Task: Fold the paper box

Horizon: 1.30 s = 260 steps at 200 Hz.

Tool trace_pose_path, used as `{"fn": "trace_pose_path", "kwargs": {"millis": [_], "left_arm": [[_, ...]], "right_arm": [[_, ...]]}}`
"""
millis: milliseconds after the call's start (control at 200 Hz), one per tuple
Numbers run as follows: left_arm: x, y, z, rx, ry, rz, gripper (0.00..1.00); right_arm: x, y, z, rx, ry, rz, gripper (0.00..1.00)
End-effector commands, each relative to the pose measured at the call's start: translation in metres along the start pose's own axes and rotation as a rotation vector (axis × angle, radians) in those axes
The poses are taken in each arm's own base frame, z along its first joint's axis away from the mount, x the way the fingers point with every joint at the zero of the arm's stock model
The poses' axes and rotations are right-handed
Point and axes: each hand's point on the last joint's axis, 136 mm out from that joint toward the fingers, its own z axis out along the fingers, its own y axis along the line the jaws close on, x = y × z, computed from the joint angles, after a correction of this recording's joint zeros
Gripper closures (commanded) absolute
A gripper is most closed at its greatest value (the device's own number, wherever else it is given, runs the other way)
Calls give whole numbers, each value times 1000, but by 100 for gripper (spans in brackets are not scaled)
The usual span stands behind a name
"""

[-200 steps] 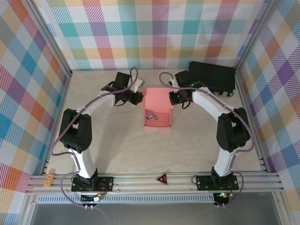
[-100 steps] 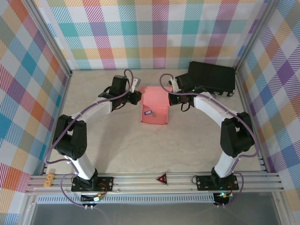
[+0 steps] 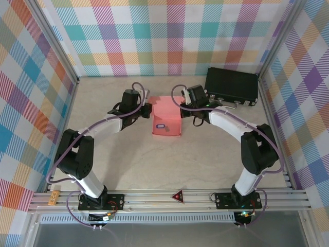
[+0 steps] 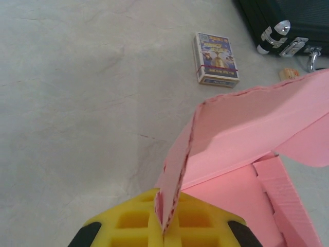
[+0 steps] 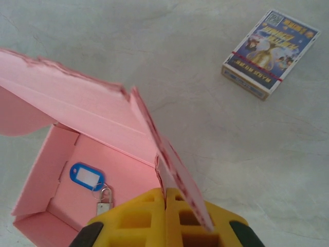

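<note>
Left arm (image 3: 97, 128) stretched from its near-left base toward the far middle, left gripper (image 4: 164, 229) pinched shut on a flap of the paper box (image 3: 169, 110), right arm (image 3: 231, 121) arched from the near-right base the same way, right gripper (image 5: 165, 200) clamped on the opposite flap, wrists facing inward

Left arm (image 3: 105, 125), right arm (image 3: 226, 121) — white shells, black joints, a purple cable looped along each. Black base plates (image 3: 116, 200), screwed down. Fingers (image 4: 131, 222) yellow — grid pockets, black corners.
</note>
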Motion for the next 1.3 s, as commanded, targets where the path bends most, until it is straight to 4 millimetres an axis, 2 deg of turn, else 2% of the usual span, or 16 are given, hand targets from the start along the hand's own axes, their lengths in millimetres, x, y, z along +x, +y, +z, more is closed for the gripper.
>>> {"fn": "trace_pose_path", "kwargs": {"millis": [0, 600, 1295], "left_arm": [[-18, -5, -15, -12, -95, -33, 100], [-3, -8, -28, -39, -102, -121, 96], [12, -11, -20, -14, -67, -175, 86]], "right_arm": [[-14, 15, 5, -17, -56, 13, 95], [-8, 22, 10, 55, -105, 13, 94], [3, 23, 13, 65, -98, 64, 94]]}}
